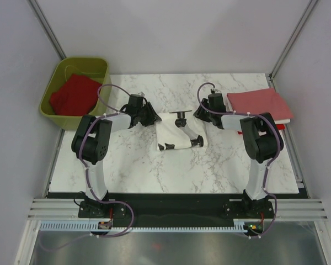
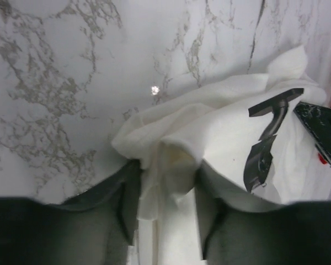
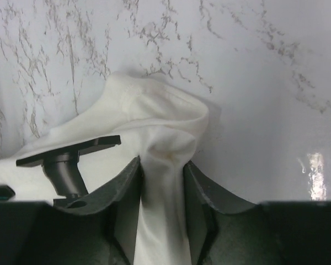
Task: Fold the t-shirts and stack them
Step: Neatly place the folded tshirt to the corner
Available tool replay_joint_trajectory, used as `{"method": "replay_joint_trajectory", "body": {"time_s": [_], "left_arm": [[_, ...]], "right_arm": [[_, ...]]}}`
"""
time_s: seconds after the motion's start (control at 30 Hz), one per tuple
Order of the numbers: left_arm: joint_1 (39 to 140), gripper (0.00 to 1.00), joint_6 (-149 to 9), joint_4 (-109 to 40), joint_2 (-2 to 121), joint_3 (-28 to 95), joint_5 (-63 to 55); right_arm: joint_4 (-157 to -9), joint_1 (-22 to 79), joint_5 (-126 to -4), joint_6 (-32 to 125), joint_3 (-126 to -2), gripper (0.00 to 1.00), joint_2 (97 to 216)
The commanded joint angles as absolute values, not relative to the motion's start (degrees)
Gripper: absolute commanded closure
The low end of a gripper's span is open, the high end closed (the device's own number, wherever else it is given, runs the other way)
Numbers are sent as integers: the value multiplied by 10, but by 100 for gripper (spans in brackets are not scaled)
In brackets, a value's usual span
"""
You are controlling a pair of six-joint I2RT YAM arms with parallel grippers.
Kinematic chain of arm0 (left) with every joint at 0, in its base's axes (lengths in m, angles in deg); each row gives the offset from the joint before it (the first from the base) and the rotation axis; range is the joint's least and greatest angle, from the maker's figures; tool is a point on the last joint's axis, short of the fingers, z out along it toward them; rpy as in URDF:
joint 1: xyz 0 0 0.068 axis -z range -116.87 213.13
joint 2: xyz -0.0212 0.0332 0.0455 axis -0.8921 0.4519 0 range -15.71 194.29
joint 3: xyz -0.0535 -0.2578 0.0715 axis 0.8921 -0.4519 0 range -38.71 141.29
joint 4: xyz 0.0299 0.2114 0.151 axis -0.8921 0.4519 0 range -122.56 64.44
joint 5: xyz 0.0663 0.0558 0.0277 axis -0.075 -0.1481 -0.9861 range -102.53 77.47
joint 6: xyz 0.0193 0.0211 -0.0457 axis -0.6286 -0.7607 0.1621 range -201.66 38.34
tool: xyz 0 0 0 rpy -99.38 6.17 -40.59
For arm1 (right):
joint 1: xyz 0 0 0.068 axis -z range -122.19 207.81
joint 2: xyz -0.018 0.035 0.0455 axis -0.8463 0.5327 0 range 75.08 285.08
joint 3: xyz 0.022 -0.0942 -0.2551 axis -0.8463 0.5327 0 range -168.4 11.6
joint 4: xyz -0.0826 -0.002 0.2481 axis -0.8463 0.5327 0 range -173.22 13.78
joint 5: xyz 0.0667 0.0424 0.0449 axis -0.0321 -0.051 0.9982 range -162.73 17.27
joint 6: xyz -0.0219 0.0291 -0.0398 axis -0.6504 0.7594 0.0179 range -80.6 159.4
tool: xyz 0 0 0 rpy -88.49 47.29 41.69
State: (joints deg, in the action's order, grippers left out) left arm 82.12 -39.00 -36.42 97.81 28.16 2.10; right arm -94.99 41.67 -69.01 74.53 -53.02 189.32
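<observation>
Left gripper (image 2: 165,193), right gripper (image 3: 161,182) pinching white t-shirt (image 1: 176,137), forearms angled inward

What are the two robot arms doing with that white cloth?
They are folding a white shirt on the table. The left claw pinches one far corner and the right claw pinches the other, each shut on a bunch of cloth. The shirt looks partly folded. A folded pink shirt lies at the right, and a red shirt waits in the green tub at the left.
</observation>
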Motion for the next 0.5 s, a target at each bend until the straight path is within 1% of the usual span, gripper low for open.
{"method": "replay_joint_trajectory", "body": {"time_s": [0.0, 0.03, 0.07, 0.1, 0.13, 0.2, 0.27, 0.4, 0.47], "left_arm": [[819, 59, -416, -329, 1000, 297, -24], [819, 64, -416, -329, 1000, 297, -28], [820, 69, -415, -329, 1002, 298, -28], [820, 75, -417, -329, 1005, 300, -18], [820, 87, -419, -330, 1007, 304, -9], [822, 98, -422, -333, 1012, 310, 16], [827, 98, -425, -338, 1007, 310, 18], [839, 98, -432, -348, 973, 291, 0], [842, 98, -432, -366, 937, 275, -7]], "right_arm": [[-873, 384, -723, 729, -530, 58, 1912], [-871, 381, -724, 725, -532, 69, 1912], [-867, 378, -736, 724, -534, 76, 1912], [-867, 376, -738, 720, -537, 86, 1911], [-866, 370, -741, 714, -538, 100, 1908], [-871, 357, -756, 708, -535, 100, 1894], [-875, 345, -788, 692, -526, 100, 1876], [-899, 308, -830, 671, -497, 100, 1794], [-905, 305, -847, 672, -474, 100, 1761]]}}
